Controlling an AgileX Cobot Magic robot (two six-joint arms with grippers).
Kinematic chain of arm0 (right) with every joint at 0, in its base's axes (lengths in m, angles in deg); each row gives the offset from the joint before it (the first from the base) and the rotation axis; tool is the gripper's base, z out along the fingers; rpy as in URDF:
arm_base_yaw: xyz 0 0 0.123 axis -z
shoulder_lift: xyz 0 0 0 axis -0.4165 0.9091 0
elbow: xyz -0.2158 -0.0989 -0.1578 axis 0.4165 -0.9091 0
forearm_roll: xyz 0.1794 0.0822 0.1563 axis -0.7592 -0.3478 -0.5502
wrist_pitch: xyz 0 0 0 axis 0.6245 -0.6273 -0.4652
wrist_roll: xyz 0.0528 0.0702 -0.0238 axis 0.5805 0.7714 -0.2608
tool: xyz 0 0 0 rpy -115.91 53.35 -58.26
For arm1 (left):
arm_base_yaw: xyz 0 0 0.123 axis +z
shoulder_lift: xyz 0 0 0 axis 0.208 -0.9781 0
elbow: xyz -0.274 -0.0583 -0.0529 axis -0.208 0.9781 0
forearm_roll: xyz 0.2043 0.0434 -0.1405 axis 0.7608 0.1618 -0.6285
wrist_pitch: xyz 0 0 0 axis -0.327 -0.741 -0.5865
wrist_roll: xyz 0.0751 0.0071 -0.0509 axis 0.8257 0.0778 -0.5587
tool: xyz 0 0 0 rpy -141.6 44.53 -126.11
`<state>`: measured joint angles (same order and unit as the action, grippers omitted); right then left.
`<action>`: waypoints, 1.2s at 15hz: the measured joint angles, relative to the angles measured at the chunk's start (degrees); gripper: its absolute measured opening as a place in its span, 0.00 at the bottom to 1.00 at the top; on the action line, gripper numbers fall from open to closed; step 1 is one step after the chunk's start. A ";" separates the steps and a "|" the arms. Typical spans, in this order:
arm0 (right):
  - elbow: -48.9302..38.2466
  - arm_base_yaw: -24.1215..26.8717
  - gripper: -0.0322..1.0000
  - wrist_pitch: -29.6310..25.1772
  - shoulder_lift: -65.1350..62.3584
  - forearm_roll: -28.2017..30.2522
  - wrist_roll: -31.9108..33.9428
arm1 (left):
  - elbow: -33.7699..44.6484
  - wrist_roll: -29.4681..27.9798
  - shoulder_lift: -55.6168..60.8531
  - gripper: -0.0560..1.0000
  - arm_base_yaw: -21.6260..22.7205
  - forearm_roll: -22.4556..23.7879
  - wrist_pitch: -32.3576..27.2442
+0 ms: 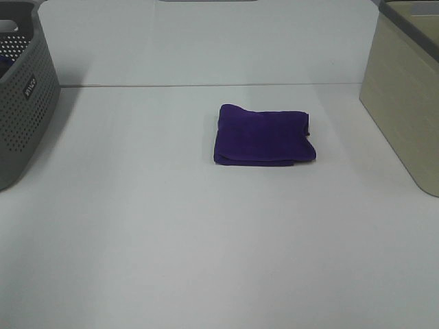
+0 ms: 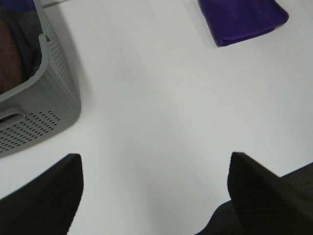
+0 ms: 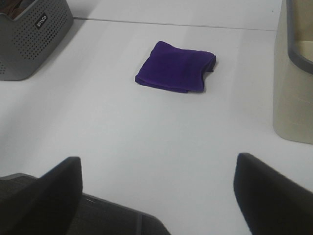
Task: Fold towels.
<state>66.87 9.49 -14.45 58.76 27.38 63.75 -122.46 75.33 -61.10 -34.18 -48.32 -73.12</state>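
Both grippers, the left gripper [image 2: 154,196] and right gripper [image 3: 157,193], hang spread and empty at the near edge, while the folded purple towel [image 1: 264,135] lies farther ahead mid-table, long axis left-right, nearer the right arm.

Both hands open, holding nothing

The left hand [image 2: 154,196] hangs above the bare surface [image 2: 161,112], its two dark fingers [image 2: 49,196] spread wide apart. The right hand [image 3: 156,196] matches it, fingers [image 3: 266,196] set wide with nothing between them. Neither arm shows in the high view.
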 joint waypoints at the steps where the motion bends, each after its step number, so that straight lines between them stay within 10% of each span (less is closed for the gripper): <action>1: -1.89 0.00 0.83 0.00 -2.52 -0.63 -1.15 | 3.21 0.06 7.68 0.76 0.00 -0.63 -0.57; 9: -16.79 0.00 0.83 0.06 -17.65 -1.32 -5.04 | 20.74 6.25 41.54 0.76 0.00 -1.43 -3.84; 18: -24.75 0.00 0.72 8.77 -17.65 -1.95 -5.56 | 31.00 8.42 42.97 0.76 0.00 -4.58 5.33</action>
<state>42.12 9.49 -5.69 41.11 25.43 58.19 -91.46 83.75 -18.13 -34.18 -52.90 -67.79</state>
